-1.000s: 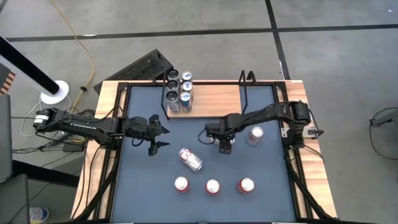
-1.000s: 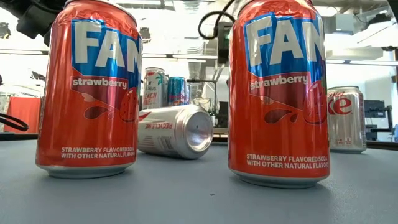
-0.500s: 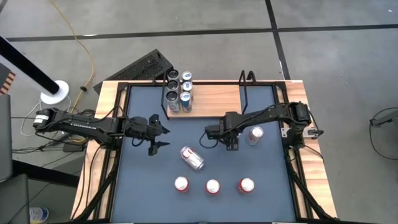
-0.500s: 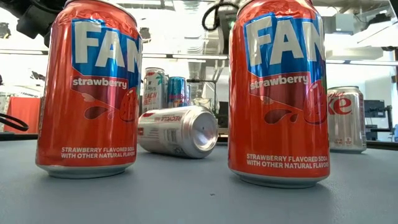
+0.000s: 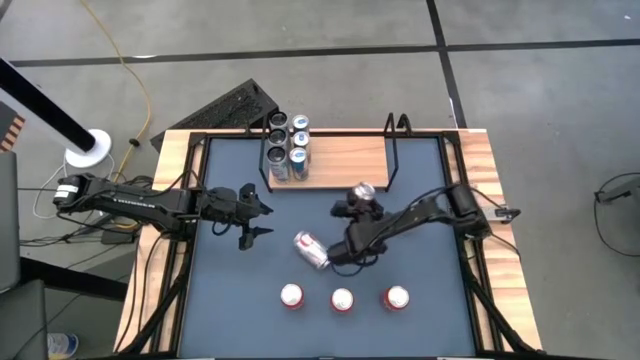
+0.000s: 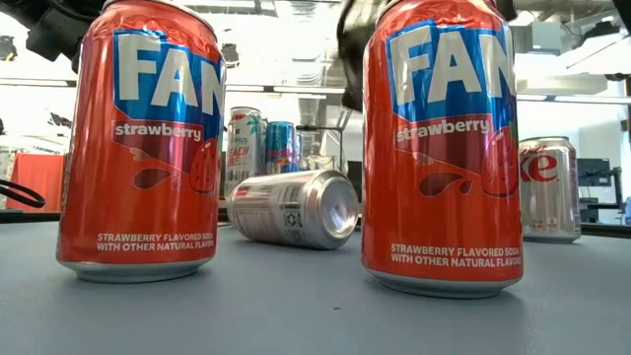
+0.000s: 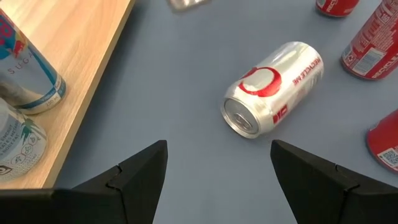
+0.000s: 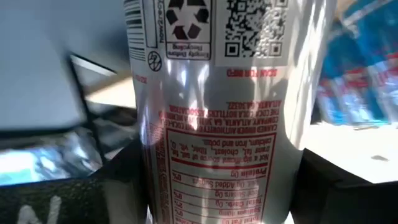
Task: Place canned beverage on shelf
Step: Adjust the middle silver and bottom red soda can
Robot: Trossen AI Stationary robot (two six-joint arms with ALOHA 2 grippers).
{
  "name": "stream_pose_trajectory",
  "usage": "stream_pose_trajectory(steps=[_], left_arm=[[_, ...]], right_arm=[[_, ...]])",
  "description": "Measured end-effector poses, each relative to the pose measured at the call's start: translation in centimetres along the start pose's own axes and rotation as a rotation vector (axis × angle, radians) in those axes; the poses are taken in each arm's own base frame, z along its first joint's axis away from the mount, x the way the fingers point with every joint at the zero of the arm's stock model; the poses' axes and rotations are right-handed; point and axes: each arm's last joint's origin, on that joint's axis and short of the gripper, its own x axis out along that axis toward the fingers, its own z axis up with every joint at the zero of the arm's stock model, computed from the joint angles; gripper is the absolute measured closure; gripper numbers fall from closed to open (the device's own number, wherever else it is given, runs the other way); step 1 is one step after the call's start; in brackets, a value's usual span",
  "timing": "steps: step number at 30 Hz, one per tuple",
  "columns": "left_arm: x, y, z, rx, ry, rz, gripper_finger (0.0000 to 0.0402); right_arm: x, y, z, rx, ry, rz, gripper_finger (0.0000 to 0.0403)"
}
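In the high view the right hand (image 5: 356, 203) pinches a silver can (image 5: 363, 191) upright, top end up, just near of the shelf (image 5: 345, 160). The bare board lies far of it and slightly left, right of the six cans (image 5: 286, 146) at its left end, so this arm is the nearer, while the left hand (image 5: 250, 215) waits spread and empty well to the left over the counter (image 5: 230, 290). The low view does not show the held can clearly. The right wrist view shows it filling the gap between the fingers (image 8: 118, 183).
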Motion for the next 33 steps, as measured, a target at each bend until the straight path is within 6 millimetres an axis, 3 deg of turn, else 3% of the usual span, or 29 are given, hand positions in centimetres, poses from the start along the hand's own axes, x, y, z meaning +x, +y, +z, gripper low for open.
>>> stream_pose_trajectory(steps=[7,14,21,33], left_arm=[[0.0,0.0,0.0,0.007,0.004,0.0,0.0127],[0.0,0.0,-0.1,0.008,0.009,0.003,0.0127],[0.0,0.0,-0.1,0.008,0.012,0.003,0.0127],[0.0,0.0,-0.1,0.01,0.009,-0.003,0.0127]], right_arm=[[1.4,1.7,3.8,-0.115,0.177,-0.122,0.0154],[2.5,3.1,6.0,-0.163,0.23,-0.169,0.0154],[1.6,3.4,6.3,-0.117,0.184,-0.106,0.0143],[0.9,2.1,5.9,-0.004,0.128,-0.008,0.0043]])
